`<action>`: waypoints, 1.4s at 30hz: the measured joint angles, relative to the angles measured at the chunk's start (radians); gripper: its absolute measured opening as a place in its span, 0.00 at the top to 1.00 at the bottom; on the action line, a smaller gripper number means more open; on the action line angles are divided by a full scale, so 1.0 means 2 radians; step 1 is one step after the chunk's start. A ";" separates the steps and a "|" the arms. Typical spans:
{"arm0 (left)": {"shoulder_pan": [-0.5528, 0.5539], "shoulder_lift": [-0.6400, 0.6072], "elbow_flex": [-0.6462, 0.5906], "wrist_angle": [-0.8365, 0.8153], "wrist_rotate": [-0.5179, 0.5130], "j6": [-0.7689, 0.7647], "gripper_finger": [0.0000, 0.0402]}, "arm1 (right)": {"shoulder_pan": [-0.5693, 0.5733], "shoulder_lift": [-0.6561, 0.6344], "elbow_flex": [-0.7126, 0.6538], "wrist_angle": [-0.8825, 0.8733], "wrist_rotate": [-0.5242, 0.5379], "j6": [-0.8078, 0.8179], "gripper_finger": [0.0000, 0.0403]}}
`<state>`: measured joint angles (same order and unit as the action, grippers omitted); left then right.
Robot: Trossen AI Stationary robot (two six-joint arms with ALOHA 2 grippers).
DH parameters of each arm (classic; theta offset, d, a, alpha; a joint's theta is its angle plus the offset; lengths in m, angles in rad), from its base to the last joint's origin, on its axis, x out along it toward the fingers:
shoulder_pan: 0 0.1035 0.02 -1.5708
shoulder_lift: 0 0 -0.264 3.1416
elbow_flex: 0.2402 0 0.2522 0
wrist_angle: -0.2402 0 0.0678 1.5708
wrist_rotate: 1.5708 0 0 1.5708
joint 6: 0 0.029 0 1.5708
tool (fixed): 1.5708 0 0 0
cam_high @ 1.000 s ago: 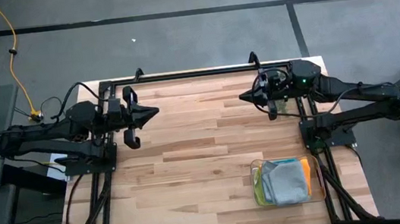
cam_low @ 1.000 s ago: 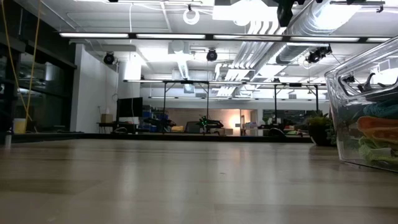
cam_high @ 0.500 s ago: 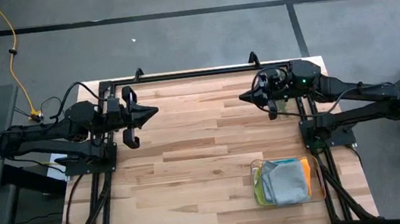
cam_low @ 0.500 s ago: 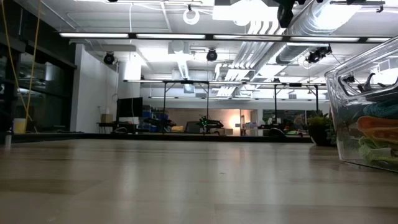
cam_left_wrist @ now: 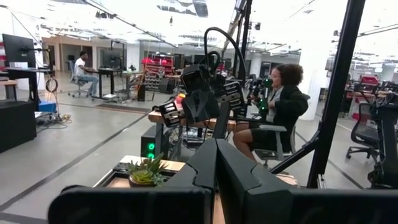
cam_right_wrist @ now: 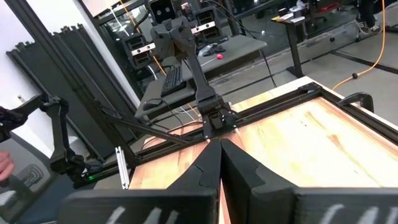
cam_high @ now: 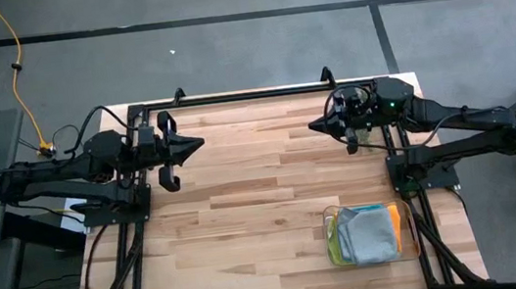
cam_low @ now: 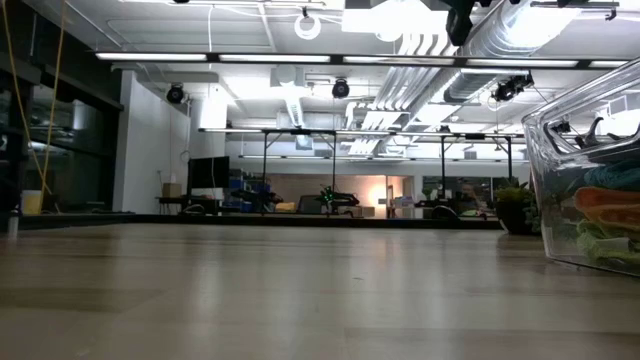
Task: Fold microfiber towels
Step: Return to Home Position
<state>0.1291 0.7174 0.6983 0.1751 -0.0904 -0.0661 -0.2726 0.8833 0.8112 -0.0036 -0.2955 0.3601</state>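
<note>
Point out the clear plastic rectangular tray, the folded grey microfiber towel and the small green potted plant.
Tray (cam_high: 376,263): high view, rim.
Grey towel (cam_high: 368,235): high view, top face.
Potted plant (cam_left_wrist: 147,170): left wrist view, leaves.

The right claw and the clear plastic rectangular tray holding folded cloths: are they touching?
Apart. The high view shows the right claw well away from the clear plastic rectangular tray, with bare wooden table between them.

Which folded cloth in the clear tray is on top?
The grey microfiber towel; it lies over the others, the orange towel only peeking out beside it.
</note>
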 joint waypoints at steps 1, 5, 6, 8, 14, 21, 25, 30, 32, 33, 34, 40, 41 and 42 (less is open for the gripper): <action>0.001 0.000 0.000 0.000 -0.001 -0.002 1.00 | 0.000 0.000 0.000 0.000 0.000 0.000 1.00; 0.001 -0.008 0.000 -0.012 -0.002 -0.017 1.00 | 0.000 0.000 0.000 -0.006 0.000 0.000 1.00; 0.001 -0.012 0.000 -0.018 -0.001 -0.018 1.00 | 0.000 0.000 0.000 -0.008 0.000 0.000 1.00; 0.001 -0.016 0.000 -0.032 -0.001 -0.018 1.00 | 0.000 0.000 0.000 -0.012 0.000 0.001 1.00; 0.001 -0.024 0.000 -0.064 0.002 -0.018 1.00 | 0.000 0.000 0.000 -0.016 0.000 0.000 1.00; 0.001 -0.026 0.000 -0.064 0.002 -0.010 1.00 | 0.000 0.000 0.000 -0.016 0.000 0.000 1.00; 0.001 -0.026 0.000 -0.064 0.007 -0.012 1.00 | 0.000 0.000 0.000 -0.015 0.000 -0.001 1.00; 0.001 -0.026 0.000 -0.063 0.010 -0.014 1.00 | 0.000 0.000 0.000 -0.015 0.000 -0.001 1.00; 0.001 -0.026 0.000 -0.063 0.010 -0.014 1.00 | 0.000 0.000 0.000 -0.015 0.000 -0.001 1.00; 0.001 -0.026 -0.002 -0.060 0.010 -0.014 1.00 | 0.000 0.000 0.000 -0.015 0.000 -0.001 1.00; 0.001 -0.026 -0.007 -0.051 0.010 -0.015 1.00 | 0.000 0.000 0.000 -0.015 0.000 -0.001 1.00; 0.001 -0.050 -0.090 0.032 0.014 -0.051 1.00 | 0.000 0.000 0.000 -0.015 0.000 -0.001 1.00; 0.000 -0.057 -0.105 0.041 0.014 -0.056 1.00 | 0.000 0.000 0.000 -0.015 0.000 -0.001 1.00; 0.000 -0.064 -0.119 0.047 0.014 -0.058 1.00 | 0.000 0.000 0.000 -0.016 0.000 -0.001 1.00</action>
<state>0.1300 0.5894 0.4606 0.2700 -0.0628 -0.1816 -0.2726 0.8833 0.8112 -0.0357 -0.2947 0.3588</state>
